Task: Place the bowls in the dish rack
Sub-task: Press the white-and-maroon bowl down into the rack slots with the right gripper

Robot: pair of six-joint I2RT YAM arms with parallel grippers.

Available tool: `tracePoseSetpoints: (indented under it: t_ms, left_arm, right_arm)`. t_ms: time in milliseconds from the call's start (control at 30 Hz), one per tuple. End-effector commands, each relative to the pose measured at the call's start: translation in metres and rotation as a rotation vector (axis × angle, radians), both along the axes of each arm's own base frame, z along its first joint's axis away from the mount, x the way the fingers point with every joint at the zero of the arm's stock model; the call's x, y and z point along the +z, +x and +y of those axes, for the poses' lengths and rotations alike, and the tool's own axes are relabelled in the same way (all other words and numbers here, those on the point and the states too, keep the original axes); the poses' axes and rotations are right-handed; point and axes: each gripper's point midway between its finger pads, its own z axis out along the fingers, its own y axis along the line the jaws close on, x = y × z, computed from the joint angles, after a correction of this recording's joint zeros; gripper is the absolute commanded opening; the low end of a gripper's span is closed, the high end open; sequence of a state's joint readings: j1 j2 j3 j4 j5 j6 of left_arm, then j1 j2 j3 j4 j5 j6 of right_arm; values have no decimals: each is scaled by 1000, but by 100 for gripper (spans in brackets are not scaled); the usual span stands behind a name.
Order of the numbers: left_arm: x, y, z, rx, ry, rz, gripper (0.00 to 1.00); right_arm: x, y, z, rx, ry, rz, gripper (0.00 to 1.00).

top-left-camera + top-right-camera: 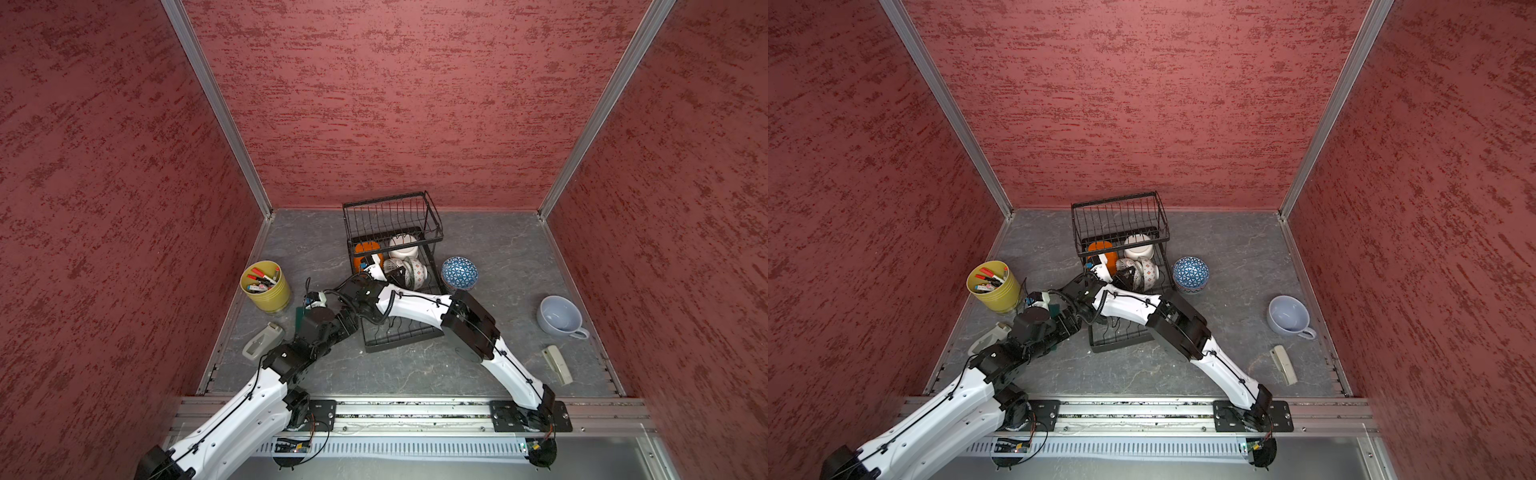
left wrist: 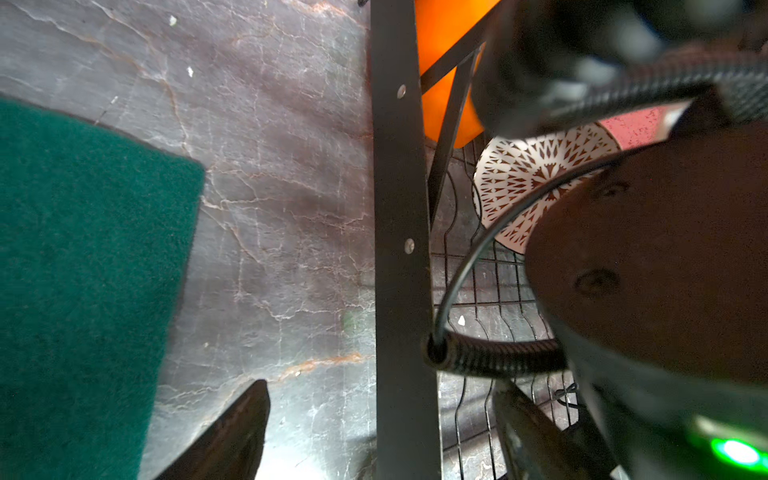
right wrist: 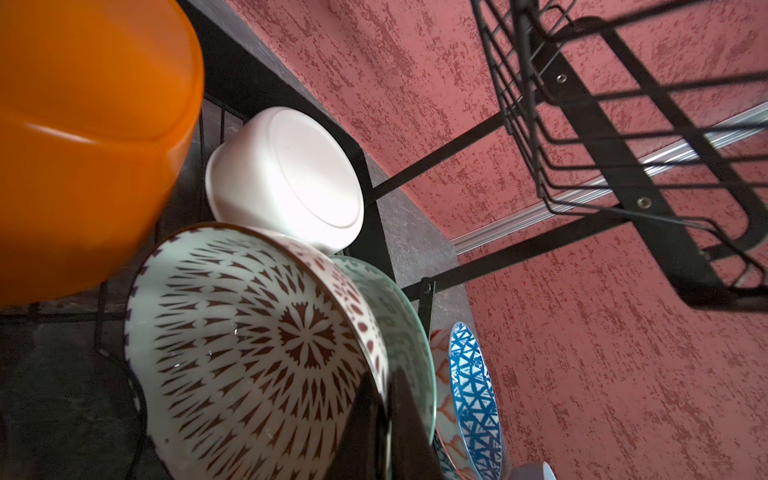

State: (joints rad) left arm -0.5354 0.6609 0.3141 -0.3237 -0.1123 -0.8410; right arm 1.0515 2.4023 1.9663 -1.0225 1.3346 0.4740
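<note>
The black wire dish rack (image 1: 392, 216) (image 1: 1119, 212) stands mid-table. On its lower tray sit an orange bowl (image 1: 365, 249) (image 3: 83, 124), a white bowl (image 1: 402, 246) (image 3: 291, 174), a brown-patterned bowl (image 1: 394, 266) (image 3: 249, 353) and a grey-green one (image 1: 417, 272) behind it. My right gripper (image 3: 386, 388) is shut on the brown-patterned bowl's rim inside the rack. A blue bowl (image 1: 459, 272) (image 1: 1190, 273) sits upright by the rack's right side, outside it, with an orange-lattice bowl (image 3: 440, 374) beside it. My left gripper (image 2: 380, 384) is open, straddling the rack's side bar (image 2: 399, 249) low over the table.
A green pad (image 1: 300, 313) (image 2: 83, 270) lies left of the rack. A yellow-green pot of pens (image 1: 266, 286) and a grey tape dispenser (image 1: 262, 340) are further left. A pale blue cup (image 1: 559, 316) and a beige bar (image 1: 557, 365) sit at the right. My right arm crosses over the rack's front half.
</note>
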Motion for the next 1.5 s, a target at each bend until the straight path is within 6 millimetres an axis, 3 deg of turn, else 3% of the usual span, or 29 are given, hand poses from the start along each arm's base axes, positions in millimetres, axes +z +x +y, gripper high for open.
tracePoseSetpoints:
  t_ms: [0,1467]
  left_arm:
    - [-1,1,2,2,10,-8,84]
    - [-1,3,2,4,8,-14,83]
  right_arm:
    - [-17,-12,5,7,4,52,6]
    - [-24,-20,15,14,120,188,28]
